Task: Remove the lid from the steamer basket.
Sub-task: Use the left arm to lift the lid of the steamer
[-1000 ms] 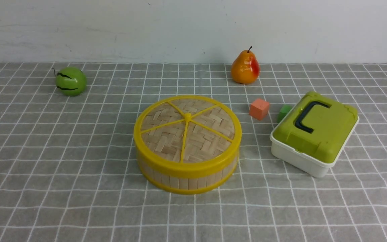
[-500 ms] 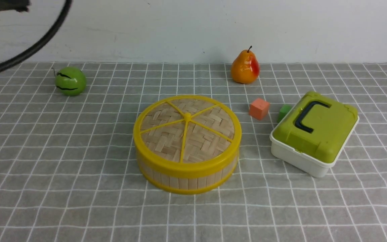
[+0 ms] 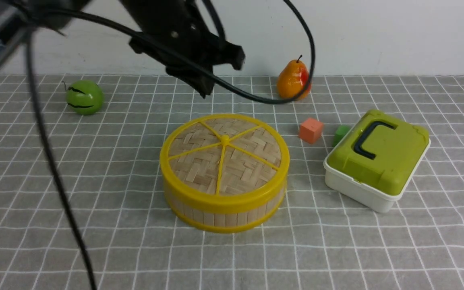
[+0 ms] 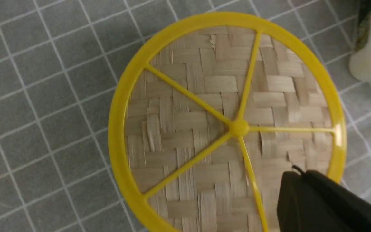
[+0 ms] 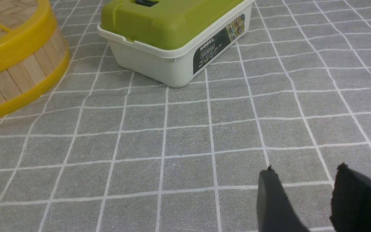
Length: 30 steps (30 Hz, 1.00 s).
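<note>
You have a grey checked cloth running back to a pale wall. The lid sits on the steamer basket mid-cloth, open cloth in front and left. Your left gripper, jaws together, hangs above it; your right gripper stands parted over open cloth.

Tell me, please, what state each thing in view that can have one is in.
lid: seated on the steamer basket.
steamer basket: upright, covered.
green-topped box: shut, handle lying flat.
left hand: shut, empty, raised clear of the lid.
right hand: open, empty.
</note>
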### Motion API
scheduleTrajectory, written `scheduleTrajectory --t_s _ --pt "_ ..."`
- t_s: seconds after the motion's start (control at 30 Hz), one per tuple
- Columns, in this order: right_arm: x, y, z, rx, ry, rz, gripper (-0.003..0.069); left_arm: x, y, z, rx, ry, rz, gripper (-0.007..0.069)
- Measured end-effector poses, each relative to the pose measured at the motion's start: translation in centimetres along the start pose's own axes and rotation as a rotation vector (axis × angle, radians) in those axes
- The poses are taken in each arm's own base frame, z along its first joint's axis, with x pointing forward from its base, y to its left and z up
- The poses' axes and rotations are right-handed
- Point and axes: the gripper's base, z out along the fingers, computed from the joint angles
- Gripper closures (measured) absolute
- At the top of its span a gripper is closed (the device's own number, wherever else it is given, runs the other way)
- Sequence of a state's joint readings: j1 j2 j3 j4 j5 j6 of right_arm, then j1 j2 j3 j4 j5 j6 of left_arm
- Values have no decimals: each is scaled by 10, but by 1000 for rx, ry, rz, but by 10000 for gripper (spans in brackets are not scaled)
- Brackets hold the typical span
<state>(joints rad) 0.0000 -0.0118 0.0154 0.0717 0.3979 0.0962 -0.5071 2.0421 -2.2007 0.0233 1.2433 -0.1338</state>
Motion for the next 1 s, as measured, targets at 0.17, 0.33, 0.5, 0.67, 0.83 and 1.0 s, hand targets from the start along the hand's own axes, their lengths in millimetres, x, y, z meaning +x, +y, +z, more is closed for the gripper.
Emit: scheduleTrajectory --t_s 0.17,0.33,0.5,0.67,0.83,1.0 --pt "0 0 0 0 0 0 418 1 -26 47 -68 45 70 537" --pt "0 0 0 0 0 0 418 5 -29 66 -93 74 81 356" --pt "0 0 0 0 0 0 418 7 -27 77 -121 90 90 271" --pt "0 0 0 0 0 0 418 9 -27 89 -129 111 94 271" --pt "0 0 0 0 0 0 418 13 -26 102 -151 134 105 291" --pt "0 0 0 0 0 0 418 14 -25 107 -157 141 90 322"
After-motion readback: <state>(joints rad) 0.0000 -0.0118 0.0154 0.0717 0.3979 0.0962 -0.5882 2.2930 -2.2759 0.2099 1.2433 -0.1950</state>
